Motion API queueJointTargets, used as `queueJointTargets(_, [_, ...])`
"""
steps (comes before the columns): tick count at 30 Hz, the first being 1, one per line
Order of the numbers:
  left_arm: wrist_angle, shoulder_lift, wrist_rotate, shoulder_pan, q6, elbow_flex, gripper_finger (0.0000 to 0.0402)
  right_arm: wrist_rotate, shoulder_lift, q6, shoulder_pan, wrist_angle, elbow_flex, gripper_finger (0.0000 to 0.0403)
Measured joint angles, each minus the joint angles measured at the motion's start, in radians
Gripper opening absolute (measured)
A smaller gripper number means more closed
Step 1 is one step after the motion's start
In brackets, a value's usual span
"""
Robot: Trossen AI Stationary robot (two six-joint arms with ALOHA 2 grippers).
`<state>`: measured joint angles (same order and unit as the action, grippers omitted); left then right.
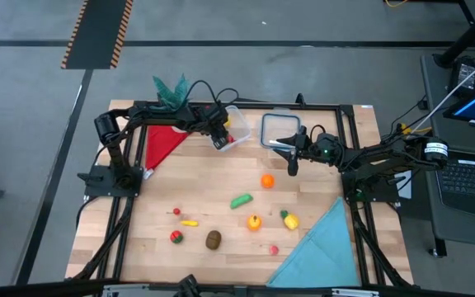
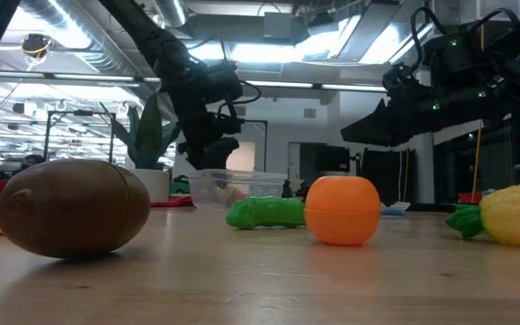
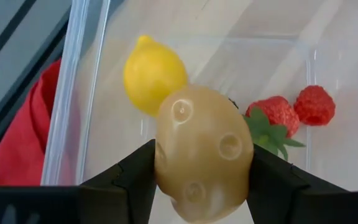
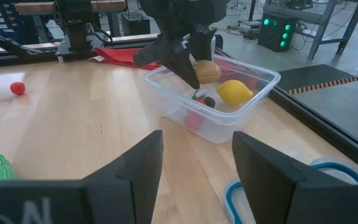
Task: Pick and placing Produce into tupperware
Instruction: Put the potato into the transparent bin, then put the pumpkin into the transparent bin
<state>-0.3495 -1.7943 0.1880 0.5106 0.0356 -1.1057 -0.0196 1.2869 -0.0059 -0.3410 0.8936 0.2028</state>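
Where the high view looks down on the wooden table [image 1: 221,216], left gripper [image 1: 220,140] over the tupperware [image 1: 236,124] at the far edge, right gripper [image 1: 292,161] just right of it beside the blue-rimmed lid [image 1: 279,129], loose produce [image 1: 267,181] nearer. From the left wrist: fingers [image 3: 135,180] pinching a tan potato [image 3: 204,152] above a lemon [image 3: 153,73] and strawberries [image 3: 277,115] inside. From the right wrist: own fingers [image 4: 143,162] spread, empty.

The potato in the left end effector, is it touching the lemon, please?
Cannot tell. In the left wrist view the potato, held above the tupperware, overlaps the lemon, hiding any gap.
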Motion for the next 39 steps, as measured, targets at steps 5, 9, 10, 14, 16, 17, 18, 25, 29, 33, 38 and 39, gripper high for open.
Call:
queueJointTargets(5, [0.04, 0.0, 0.001, 0.0, 0.004, 0.0, 0.0209, 0.0, 0.0, -0.001, 0.0, 0.0, 0.0, 0.0196])
queueJointTargets(9, [0.047, 0.0, 0.001, 0.0, 0.002, 0.0, 0.0216, 0.0, 0.0, -0.001, 0.0, -0.001, 0.0, 0.0196])
queueJointTargets(10, [0.047, 0.0, 0.003, 0.0, -0.003, 0.0, 0.0216, 0.0, 0.0, -0.001, 0.0, -0.001, 0.0, 0.0196])
queueJointTargets(14, [0.047, 0.0, 0.004, 0.0, -0.005, 0.0, 0.0213, 0.0, 0.0, -0.002, 0.0, -0.002, 0.0, 0.0196])
queueJointTargets(16, [0.047, 0.001, 0.004, -0.001, -0.02, 0.0, 0.0212, 0.0, 0.0, -0.002, 0.0, -0.002, 0.0, 0.0196])
queueJointTargets(17, [0.042, 0.005, 0.004, -0.001, -0.025, 0.0, 0.0212, 0.0, 0.0, -0.002, 0.0, -0.002, 0.0, 0.0196])
queueJointTargets(18, [0.035, 0.012, 0.004, -0.002, -0.028, 0.0, 0.0212, 0.0, 0.0, -0.002, 0.0, -0.002, 0.0, 0.0196])
queueJointTargets(25, [0.027, 0.113, 0.005, -0.029, -0.049, -0.003, 0.0211, 0.0, 0.0, -0.023, 0.0, -0.002, 0.0, 0.0196])
queueJointTargets(29, [0.026, 0.204, 0.005, -0.067, -0.078, -0.005, 0.0211, 0.0, 0.0, -0.026, 0.0, -0.001, 0.0, 0.0196])
queueJointTargets(33, [0.039, 0.296, 0.005, -0.123, -0.098, 0.014, 0.0211, 0.0, 0.0, -0.029, -0.001, 0.005, 0.0, 0.0196])
queueJointTargets(38, [0.129, 0.433, 0.006, -0.2, -0.088, 0.152, 0.0211, 0.0, 0.0, -0.029, -0.001, 0.006, 0.0, 0.0196])
queueJointTargets(39, [0.157, 0.465, 0.005, -0.216, -0.077, 0.189, 0.0211, 0.0, 0.0, -0.029, -0.001, 0.006, 0.0, 0.0196])
